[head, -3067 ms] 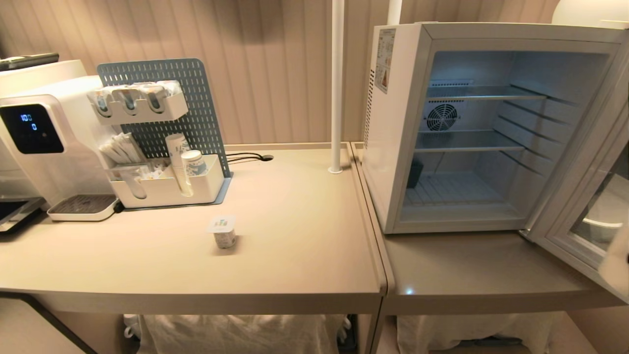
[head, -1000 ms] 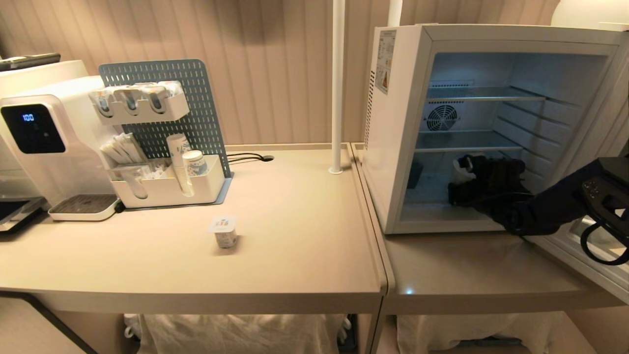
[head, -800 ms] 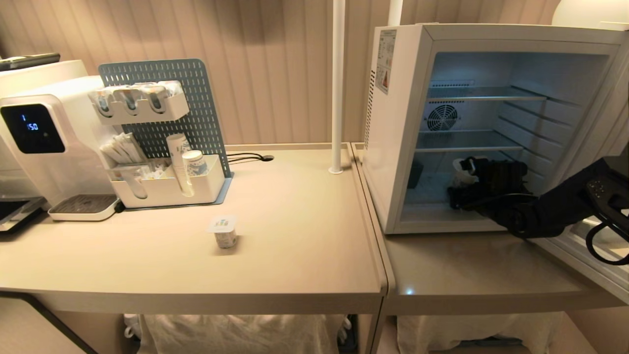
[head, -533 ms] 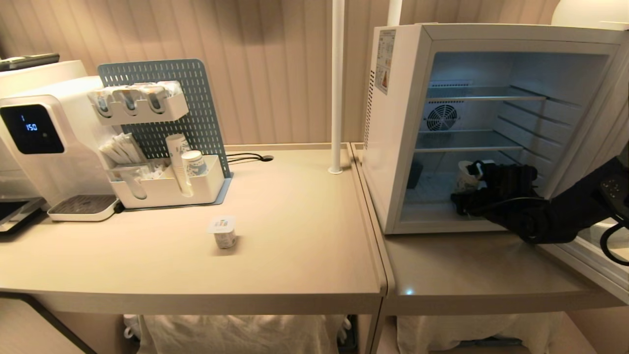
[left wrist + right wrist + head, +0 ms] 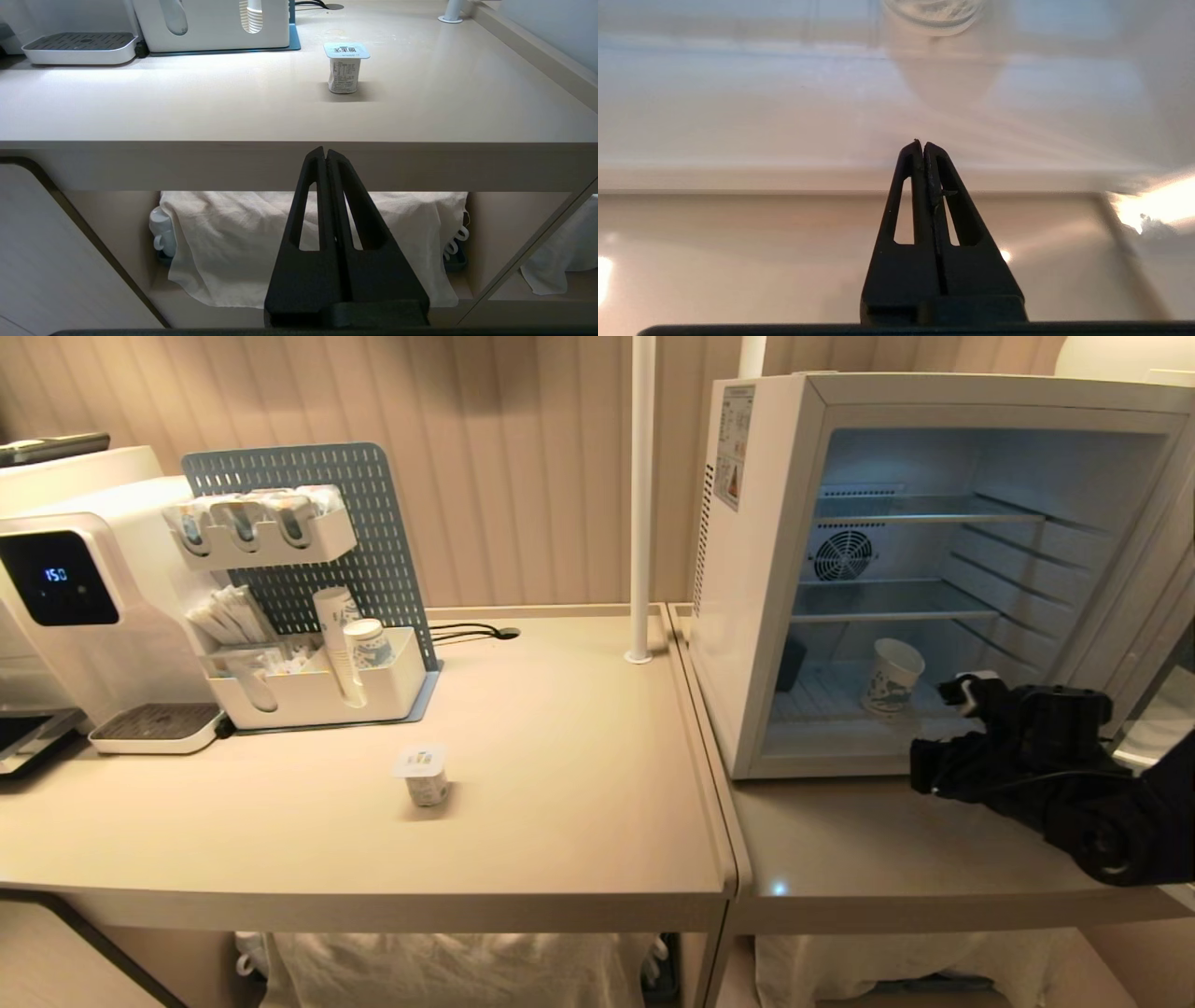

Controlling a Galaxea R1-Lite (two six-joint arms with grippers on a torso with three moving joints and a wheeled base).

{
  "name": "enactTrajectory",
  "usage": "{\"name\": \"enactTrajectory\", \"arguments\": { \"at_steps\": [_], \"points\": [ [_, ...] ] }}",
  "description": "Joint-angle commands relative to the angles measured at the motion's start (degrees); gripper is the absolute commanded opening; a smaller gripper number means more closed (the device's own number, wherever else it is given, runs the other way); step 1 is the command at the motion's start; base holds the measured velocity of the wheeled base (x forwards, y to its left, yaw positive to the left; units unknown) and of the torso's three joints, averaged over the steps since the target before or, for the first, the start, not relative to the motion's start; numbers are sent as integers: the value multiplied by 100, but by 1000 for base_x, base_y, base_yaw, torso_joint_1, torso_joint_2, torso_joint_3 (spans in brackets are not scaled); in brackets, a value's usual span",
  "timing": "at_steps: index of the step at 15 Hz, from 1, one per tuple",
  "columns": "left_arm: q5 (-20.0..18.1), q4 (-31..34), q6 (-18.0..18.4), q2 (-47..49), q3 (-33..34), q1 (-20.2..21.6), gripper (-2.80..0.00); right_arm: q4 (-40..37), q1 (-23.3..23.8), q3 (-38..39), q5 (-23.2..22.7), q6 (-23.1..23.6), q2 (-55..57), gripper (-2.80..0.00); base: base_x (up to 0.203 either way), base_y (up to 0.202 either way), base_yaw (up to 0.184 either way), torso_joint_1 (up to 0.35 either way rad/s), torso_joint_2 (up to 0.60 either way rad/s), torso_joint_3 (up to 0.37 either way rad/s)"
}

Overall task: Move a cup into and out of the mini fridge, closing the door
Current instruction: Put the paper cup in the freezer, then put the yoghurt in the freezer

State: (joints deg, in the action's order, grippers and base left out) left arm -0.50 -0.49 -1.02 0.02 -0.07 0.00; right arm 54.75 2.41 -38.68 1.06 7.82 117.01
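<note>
The white paper cup (image 5: 892, 677) with its blue-green print stands upright on the bottom wire shelf of the mini fridge (image 5: 747, 616), with nothing holding it. Its base shows blurred in the right wrist view as the cup (image 5: 934, 9). The door (image 5: 1158, 653) hangs wide open at the far right. My right gripper (image 5: 924, 765) is outside the fridge, low over the counter by the front sill, a short way from the cup. Its jaws are shut and empty (image 5: 923, 142). My left gripper (image 5: 325, 150) is shut and parked below the table's front edge.
A small plastic pot with a foil lid (image 5: 425, 779) stands alone mid-table, also seen as the pot (image 5: 344, 70). A water dispenser (image 5: 65, 588) and an organiser with stacked cups (image 5: 336, 644) sit at the back left. A white pole (image 5: 639, 495) rises beside the fridge.
My right gripper was inside the fridge around the cup. It has let go, drawn back out toward the counter's front and shut. The cup now stands alone on the bottom shelf.
</note>
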Motion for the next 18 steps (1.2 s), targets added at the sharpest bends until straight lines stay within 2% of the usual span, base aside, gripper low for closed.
{"name": "enactTrajectory", "arguments": {
  "at_steps": [1, 4, 7, 10, 12, 14, 15, 18],
  "points": [
    [-1, -4, -3, -2, -1, -8, -280, 230, -1, 744, -32, -11, -1324, -280, 0, 0, 0, 0, 0, 0],
    [-3, -4, -3, -2, -1, 0, -280, 132, 8, 1416, -169, -20, -2747, -280, 0, 0, 0, 0, 0, 0],
    [-1, -4, -3, -2, -1, -9, -280, -721, 11, 1782, -403, -29, -4741, -280, 0, 0, 0, 0, 0, 0],
    [6, -4, -3, -2, -1, -8, -280, -2869, 2, 1650, -774, -163, -7274, -280, 0, 0, 0, 0, 0, 0],
    [-3, -4, -3, -2, 7, -8, -280, -4972, -104, 1289, -1020, -292, -8904, -280, 0, 0, 0, 0, 0, 0],
    [-1, -4, -3, -2, -1, -3, -280, -6769, -244, 1001, -1175, -468, -10035, -280, 0, 0, 0, 0, 0, 0],
    [-3, -4, -3, -2, -1, 0, -280, -7384, -274, 944, -1224, -572, -10481, -280, 0, 0, 0, 0, 0, 0],
    [1, -4, -3, -2, -1, 0, -280, -8440, -303, 982, -1239, -703, -11646, -280, 0, 0, 0, 0, 0, 0]
  ]
}}
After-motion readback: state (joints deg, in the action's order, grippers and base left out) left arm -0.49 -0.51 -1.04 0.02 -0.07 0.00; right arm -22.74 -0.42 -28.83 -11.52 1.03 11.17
